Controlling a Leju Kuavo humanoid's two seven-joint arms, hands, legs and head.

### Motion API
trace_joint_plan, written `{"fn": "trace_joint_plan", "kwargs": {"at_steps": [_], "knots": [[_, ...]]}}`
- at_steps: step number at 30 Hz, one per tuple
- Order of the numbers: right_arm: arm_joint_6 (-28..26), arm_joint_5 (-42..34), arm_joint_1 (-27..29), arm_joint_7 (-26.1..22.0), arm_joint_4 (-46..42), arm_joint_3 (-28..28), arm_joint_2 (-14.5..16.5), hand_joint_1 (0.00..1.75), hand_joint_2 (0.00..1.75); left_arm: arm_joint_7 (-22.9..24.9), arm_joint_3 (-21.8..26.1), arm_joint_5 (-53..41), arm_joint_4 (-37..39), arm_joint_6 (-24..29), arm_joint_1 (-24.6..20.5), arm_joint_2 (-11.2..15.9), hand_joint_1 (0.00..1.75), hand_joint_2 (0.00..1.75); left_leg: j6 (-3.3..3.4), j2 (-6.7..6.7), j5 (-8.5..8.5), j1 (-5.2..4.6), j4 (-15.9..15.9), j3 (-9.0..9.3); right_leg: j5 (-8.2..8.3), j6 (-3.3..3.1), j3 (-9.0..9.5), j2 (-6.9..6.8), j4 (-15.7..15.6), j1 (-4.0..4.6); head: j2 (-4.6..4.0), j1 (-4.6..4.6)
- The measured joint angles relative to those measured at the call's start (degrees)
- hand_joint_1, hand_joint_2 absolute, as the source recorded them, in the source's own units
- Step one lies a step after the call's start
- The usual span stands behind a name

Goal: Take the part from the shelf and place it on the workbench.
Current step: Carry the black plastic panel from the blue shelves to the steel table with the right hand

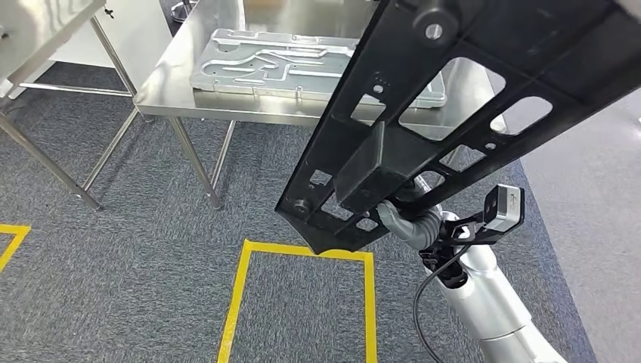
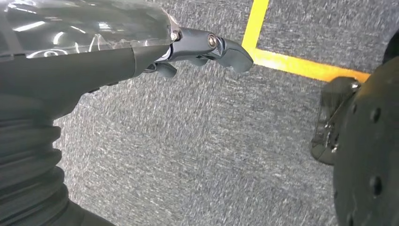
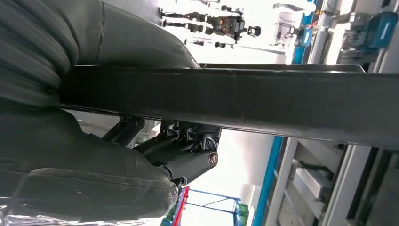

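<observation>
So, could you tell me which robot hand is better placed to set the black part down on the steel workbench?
The right robot hand. It already grips the long black part, which is held up in front of the workbench. The left robot hand hangs above the grey carpet, holding nothing.

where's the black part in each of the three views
Head view: the black part runs as a long perforated frame from upper right down to the centre, in front of the metal workbench.
Left wrist view: I can't pick it out; the left hand hangs over grey carpet with yellow tape.
Right wrist view: it is the dark bar across the picture's middle, gripped by the right hand.
Shared landmark: the part itself, in head and right wrist views.
</observation>
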Motion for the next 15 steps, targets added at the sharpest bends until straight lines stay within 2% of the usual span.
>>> {"fn": "trace_joint_plan", "kwargs": {"at_steps": [1, 2, 3, 5, 6, 7, 9, 10, 11, 12, 13, 15], "knots": [[-0.01, 0.01, 0.09, 0.0, 0.0, 0.0, -0.02, 1.75, 1.75, 0.0, 0.0, 0.0, 0.0, 0.01, 0.06, -0.02, 0.0, 1.75, -0.04, -0.03, -0.77, 0.01, 0.0, 0.93, -1.21, 0.16, -1.11, -0.07, -0.43, -0.13, 0.0, 0.0], [-0.02, -0.05, 0.14, -0.01, 0.0, 0.0, -0.03, 1.75, 1.75, 0.0, 0.0, 0.0, 0.0, 0.01, 0.09, -0.03, 0.0, 1.75, -0.13, -0.02, -1.6, 0.02, 0.0, 1.98, -1.02, 0.29, -1.59, -0.2, -2.22, -0.23, 0.0, -0.01], [-0.02, -0.22, 0.16, -0.02, 0.0, -0.01, -0.03, 1.75, 1.75, 0.0, 0.0, 0.0, 0.0, 0.02, 0.12, -0.05, 0.0, 1.75, -0.27, 0.05, -2.5, 0.01, -0.01, 3.11, 1.14, 0.23, -1.58, -0.54, -5.25, -0.28, 0.0, 0.0], [0.03, -0.77, 0.21, -0.13, 0.07, 0.01, -0.05, 1.75, 1.75, 0.0, 0.01, 0.0, 0.01, 0.03, 0.18, -0.05, 0.0, 1.75, -0.72, 0.29, -4.22, -0.14, 0.04, 4.9, 9.19, -0.38, -1.37, -1.96, -11.71, -0.05, 0.0, 0.02], [0.05, -1.07, 0.28, -0.2, 0.07, 0.01, -0.05, 1.75, 1.75, 0.01, 0.02, 0.01, 0.01, 0.04, 0.18, -0.05, 0.0, 1.75, -1.08, 0.46, -4.94, -0.24, -0.07, 5.49, 12.29, -0.81, -1.26, -2.32, -13.67, 0.19, 0.0, -0.03], [0.05, -1.26, 0.33, -0.23, 0.04, 0.01, -0.06, 1.75, 1.75, 0.01, 0.04, 0.0, 0.01, 0.05, 0.15, -0.04, 0.0, 1.75, -1.45, 0.62, -5.38, -0.32, -0.08, 6.03, 13.79, -1.24, -1.18, -2.4, -14.63, 0.33, 0.0, -0.03], [0.03, -1.53, 0.24, -0.34, -0.19, -0.11, -0.08, 1.75, 1.75, -0.01, 0.08, -0.31, 0.0, 0.08, -0.07, -0.01, 0.0, 1.75, -2.22, 0.85, -5.11, -0.29, 0.74, 6.34, 13.13, -2.01, -0.1, -1.48, -15.12, 0.35, 0.0, -0.06], [0.01, -1.6, 0.15, -0.44, -0.34, -0.16, -0.08, 1.75, 1.75, -0.03, 0.08, -0.51, 0.0, 0.09, -0.18, 0.01, 0.0, 1.75, -2.51, 0.8, -4.4, -0.21, 2.63, 5.69, 12.72, -2.41, 0.72, -1.2, -15.53, 0.23, 0.0, -0.02], [-0.01, -1.67, 0.08, -0.59, -0.49, -0.21, -0.07, 1.75, 1.75, -0.04, 0.08, -0.7, 0.0, 0.09, -0.3, 0.02, 0.0, 1.75, -2.76, 0.7, -3.78, -0.1, 5.38, 4.2, 12.31, -2.74, 1.6, -0.92, -15.79, 0.18, 0.0, -0.02], [-0.03, -1.68, 0.13, -0.7, -0.65, -0.2, -0.03, 1.75, 1.75, -0.04, 0.08, -0.75, 0.0, 0.07, -0.39, 0.03, 0.0, 1.75, -2.98, 0.58, -3.85, 0.03, 8.92, 2.01, 11.83, -2.98, 2.47, -0.63, -16.03, 0.12, 0.0, -0.03], [-0.04, -1.64, 0.22, -0.77, -0.72, -0.15, 0.01, 1.75, 1.75, -0.05, 0.08, -0.79, 0.0, 0.05, -0.41, 0.03, 0.0, 1.75, -3.17, 0.47, -4.8, 0.12, 12.37, -0.43, 11.21, -3.16, 3.27, -0.32, -16.12, 0.13, 0.0, -0.03], [-0.07, -1.54, 0.53, -0.83, -0.79, -0.08, 0.07, 1.75, 1.75, -0.04, 0.08, -0.81, 0.0, 0.02, -0.32, 0.04, 0.0, 1.75, -3.36, 0.45, -8.81, 0.21, 16.36, -4.69, 9.83, -3.26, 4.9, 0.48, -16.13, 0.15, 0.0, -0.03]]}}
